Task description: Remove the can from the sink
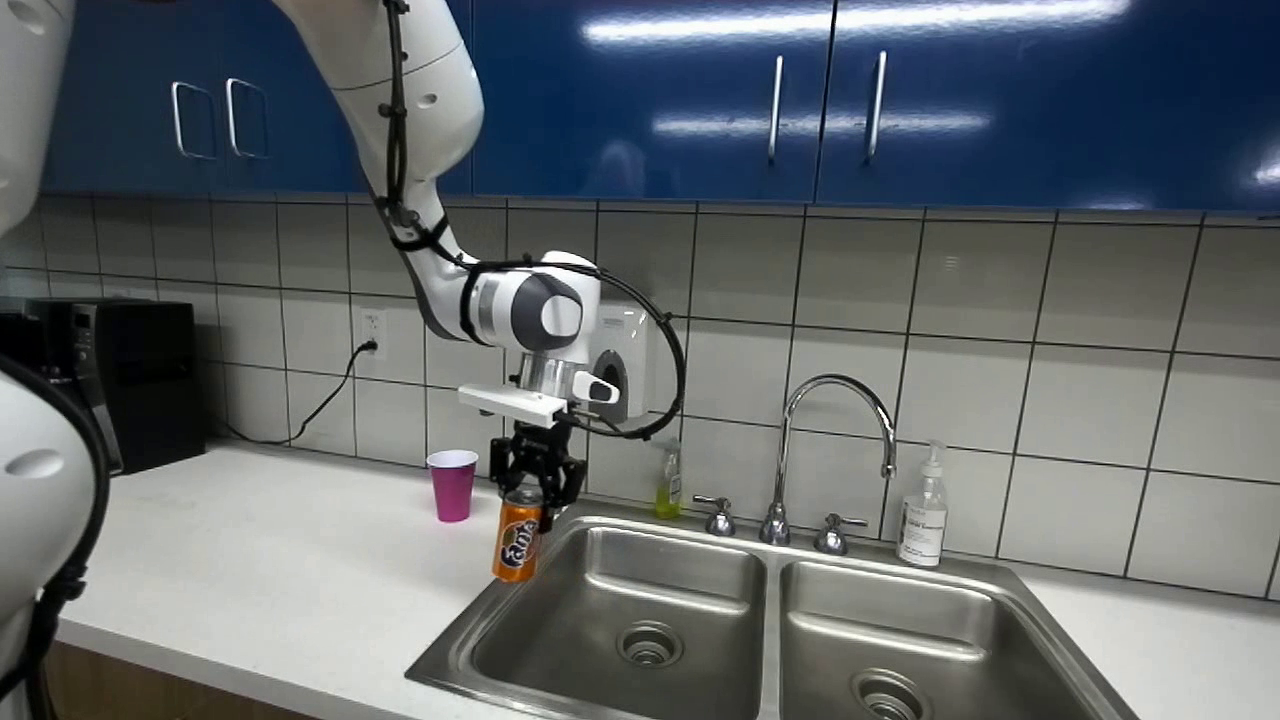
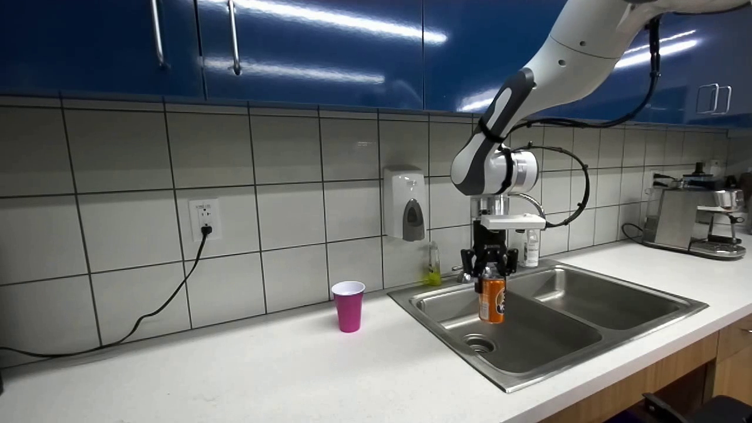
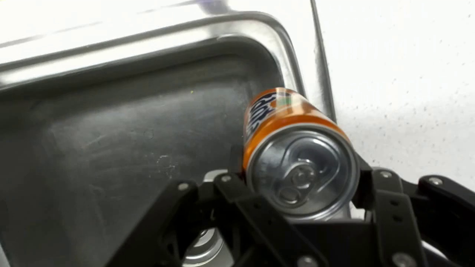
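Observation:
The orange can [image 1: 516, 548] with a silvery top is held roughly upright in my gripper [image 1: 527, 502]. It also shows in an exterior view [image 2: 492, 306] and in the wrist view [image 3: 297, 113]. In the wrist view the black fingers sit on both sides of the can's top end, and my gripper [image 3: 301, 173] is shut on it. The steel double sink [image 1: 771, 590] lies below. The can hangs in the air over the sink's side edge nearest the pink cup, above the basin's rim [image 3: 293, 63]. The can's underside is hidden in the wrist view.
The pink cup [image 1: 453, 492] stands on the white counter [image 2: 264, 376] beside the sink. The chrome faucet [image 1: 785, 455], a pump bottle [image 1: 922, 528] and a green-yellow bottle [image 2: 433, 269] stand along the back. A wall dispenser [image 2: 405, 202] hangs behind the arm. Blue cabinets [image 1: 650, 110] are overhead.

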Motion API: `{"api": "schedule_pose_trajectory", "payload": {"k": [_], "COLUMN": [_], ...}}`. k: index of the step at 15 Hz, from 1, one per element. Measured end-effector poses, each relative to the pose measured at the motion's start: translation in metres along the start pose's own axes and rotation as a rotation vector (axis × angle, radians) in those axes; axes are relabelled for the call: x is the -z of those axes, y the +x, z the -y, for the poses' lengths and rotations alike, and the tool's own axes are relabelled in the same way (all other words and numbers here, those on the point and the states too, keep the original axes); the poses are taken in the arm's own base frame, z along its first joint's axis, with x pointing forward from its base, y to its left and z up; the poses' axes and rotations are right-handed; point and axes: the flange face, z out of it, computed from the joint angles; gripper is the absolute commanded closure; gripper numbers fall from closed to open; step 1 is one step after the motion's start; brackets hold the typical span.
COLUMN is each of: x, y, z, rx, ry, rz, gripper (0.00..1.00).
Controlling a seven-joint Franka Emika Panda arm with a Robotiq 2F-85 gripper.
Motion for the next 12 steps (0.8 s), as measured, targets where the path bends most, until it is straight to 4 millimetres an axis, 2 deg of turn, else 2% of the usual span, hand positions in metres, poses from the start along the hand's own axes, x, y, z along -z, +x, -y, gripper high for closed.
{"api": "schedule_pose_trajectory", "payload": {"k": [7, 12], "x": [-0.011, -0.017], "y": [-0.049, -0.073], "z": [0.068, 0.117], "rx": [0.151, 0.21], "ry": [0.013, 0.053], "rz": [0.05, 0.069], "gripper": [0.62, 0.62]}}
